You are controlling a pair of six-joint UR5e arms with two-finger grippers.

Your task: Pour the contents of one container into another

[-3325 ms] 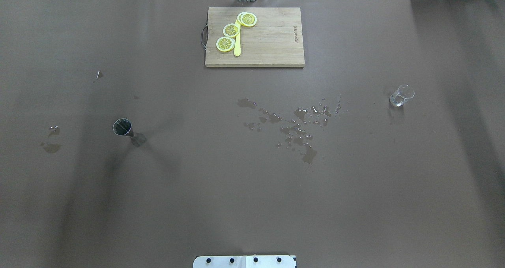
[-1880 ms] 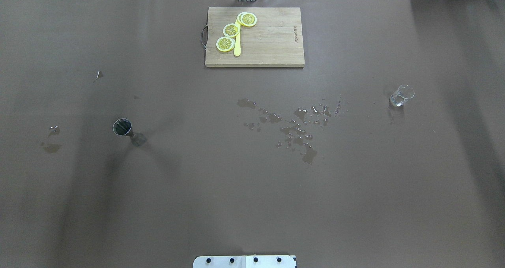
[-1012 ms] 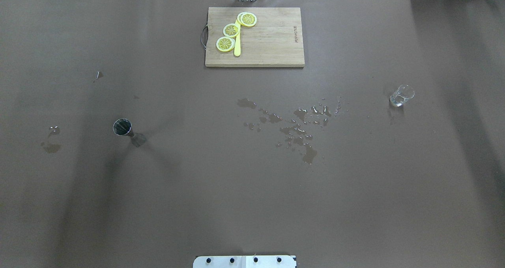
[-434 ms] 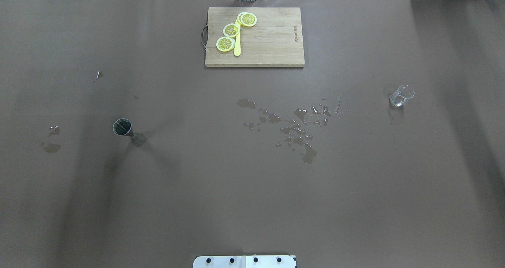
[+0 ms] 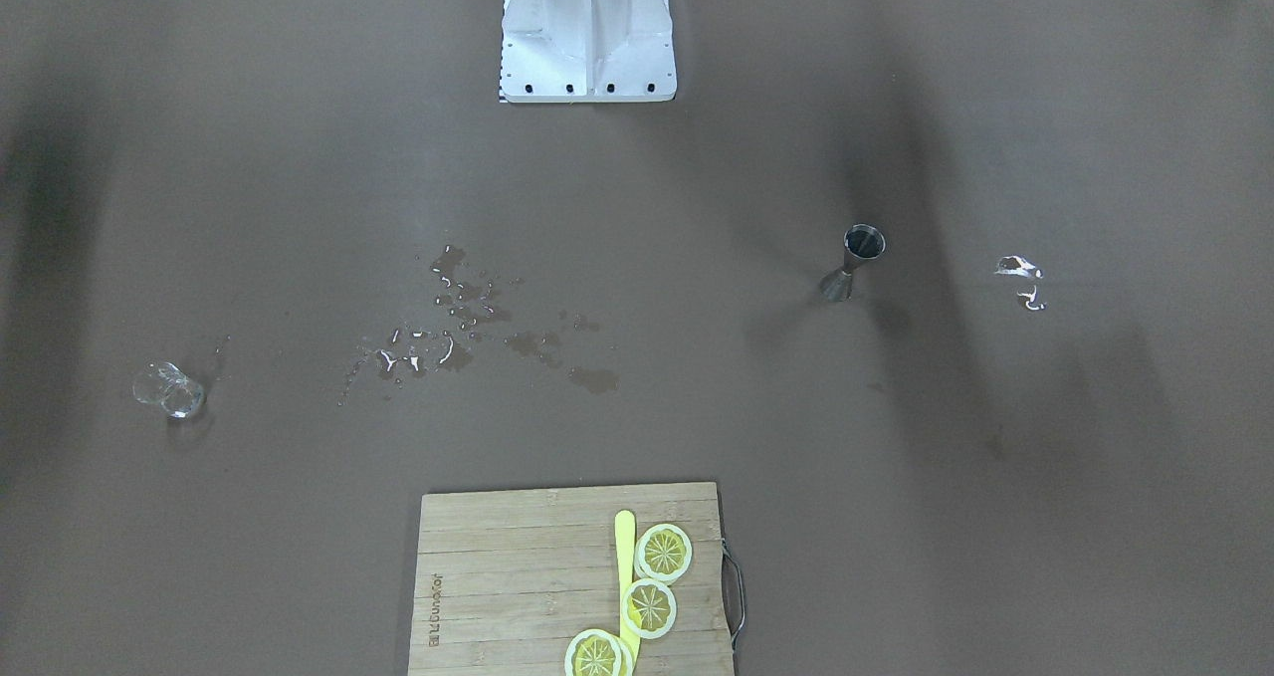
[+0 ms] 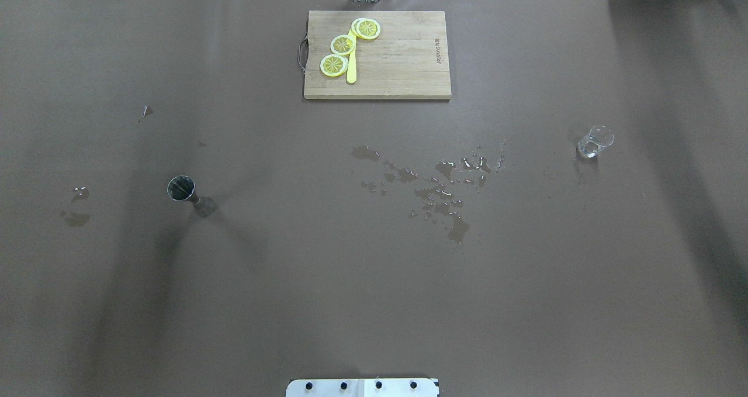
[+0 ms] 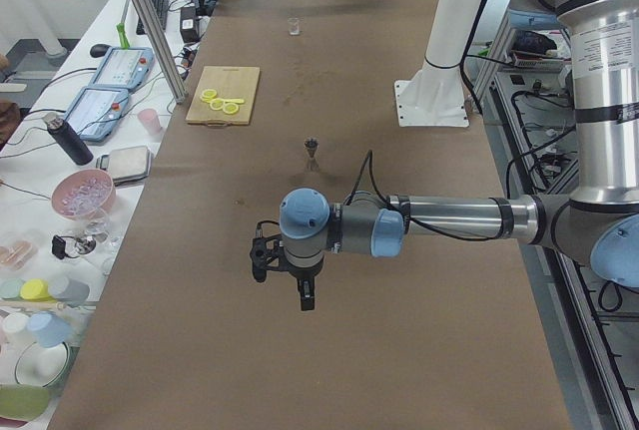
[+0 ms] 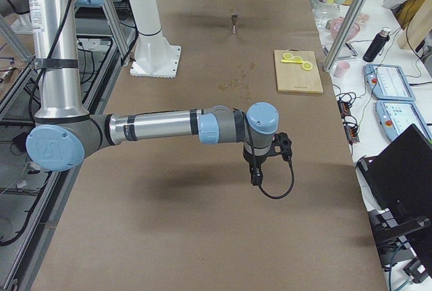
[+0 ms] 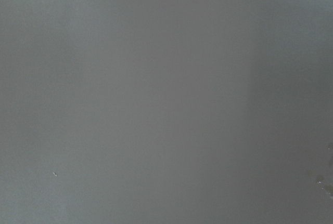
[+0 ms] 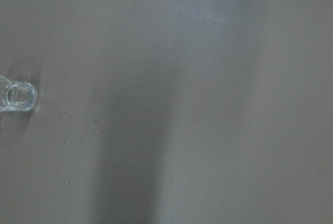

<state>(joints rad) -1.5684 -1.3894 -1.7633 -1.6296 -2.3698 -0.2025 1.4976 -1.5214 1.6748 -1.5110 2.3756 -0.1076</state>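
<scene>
One jigger stands on the desk's left half and one glass on its right, well apart and well in from the edges, with spilled water between them. One board at the far edge carries at least three lemon slices. The left end effector and the right end effector hang over the desk's ends, and both are wide open.

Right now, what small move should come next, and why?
Probably shift the right gripper toward the small glass: it stands alone on the table, only at the left edge of the right wrist view, and the jigger also stands untouched, so no pour can start yet.
</scene>
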